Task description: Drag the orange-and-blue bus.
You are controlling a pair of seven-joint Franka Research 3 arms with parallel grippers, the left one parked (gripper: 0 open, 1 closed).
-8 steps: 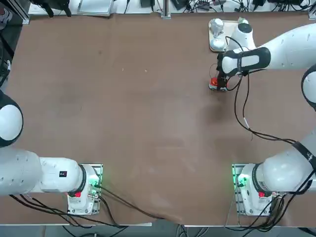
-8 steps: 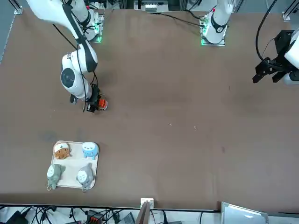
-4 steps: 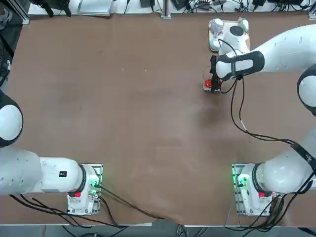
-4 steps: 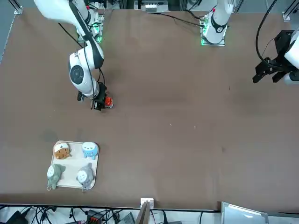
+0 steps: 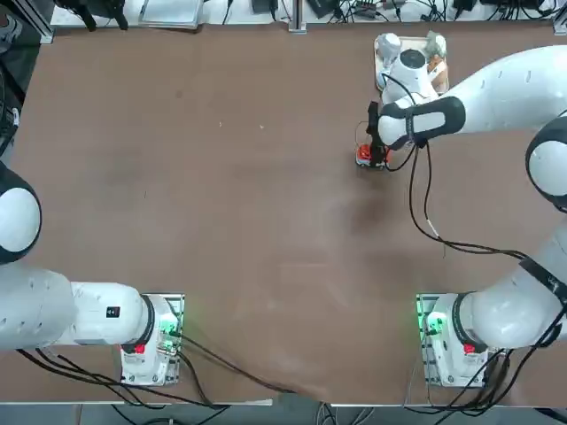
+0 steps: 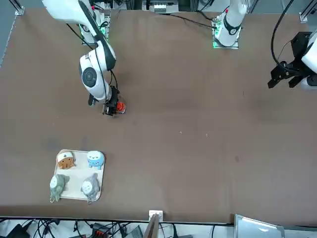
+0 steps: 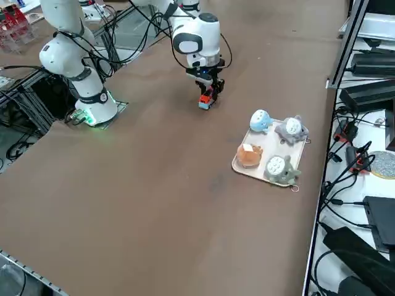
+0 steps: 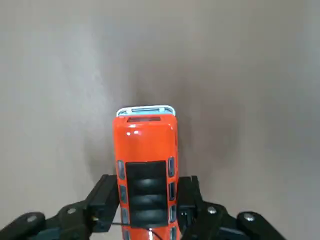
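Reaching low, right arm's jaws clamping orange-and-blue bus (image 8: 146, 165)

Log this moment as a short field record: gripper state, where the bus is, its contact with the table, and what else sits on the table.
gripper: right gripper low over the table, fingers closed on the bus's sides
bus: orange-and-blue bus held at one end, the other end sticking out past the fingertips
contact: appears to rest on the brown table
other items: tray with four small figurines, apart from the bus, toward the far right corner from the robot
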